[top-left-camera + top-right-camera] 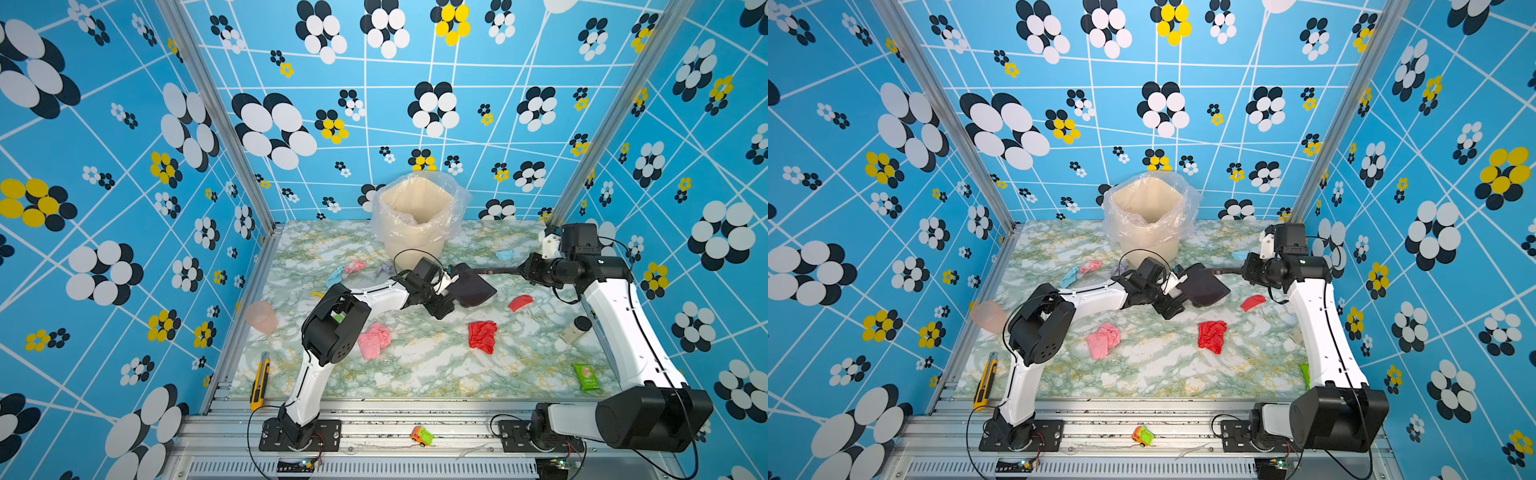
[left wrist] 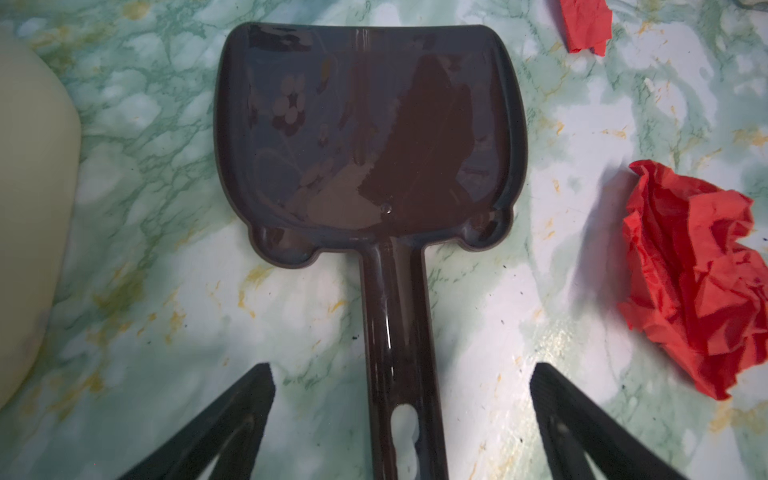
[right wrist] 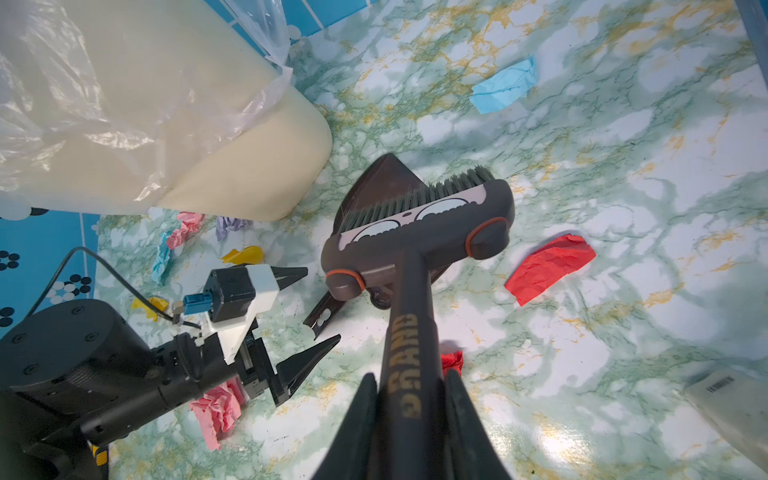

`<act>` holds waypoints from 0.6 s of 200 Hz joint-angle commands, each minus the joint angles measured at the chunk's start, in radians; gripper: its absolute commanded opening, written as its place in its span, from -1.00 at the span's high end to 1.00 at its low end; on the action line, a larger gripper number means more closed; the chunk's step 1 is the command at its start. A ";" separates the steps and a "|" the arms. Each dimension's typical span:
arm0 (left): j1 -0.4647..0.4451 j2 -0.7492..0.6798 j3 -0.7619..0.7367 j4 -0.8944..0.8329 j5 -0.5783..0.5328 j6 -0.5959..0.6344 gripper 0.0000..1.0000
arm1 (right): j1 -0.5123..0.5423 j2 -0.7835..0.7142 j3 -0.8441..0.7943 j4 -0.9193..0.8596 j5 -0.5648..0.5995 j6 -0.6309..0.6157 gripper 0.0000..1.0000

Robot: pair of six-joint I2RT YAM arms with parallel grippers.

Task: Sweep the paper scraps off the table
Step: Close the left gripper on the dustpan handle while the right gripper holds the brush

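While my left tool (image 2: 401,370) stood released astride the dustpan handle (image 2: 395,311), long axis toward me, my right tool (image 3: 410,376) clenched the brush (image 3: 415,224) and the red paper scraps (image 1: 482,336) lay on the counter (image 1: 415,365) on my right tool's side.

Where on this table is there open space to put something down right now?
The widest bare patch is the front strip, between the pink wad, the red wad and the front rail. The back left corner beside the bin is also bare. The middle is crowded: dustpan, brush and scraps.
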 commanded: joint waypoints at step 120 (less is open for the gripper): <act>-0.018 0.123 0.189 -0.245 -0.074 0.023 -0.97 | -0.072 -0.061 -0.059 0.097 -0.079 0.024 1.00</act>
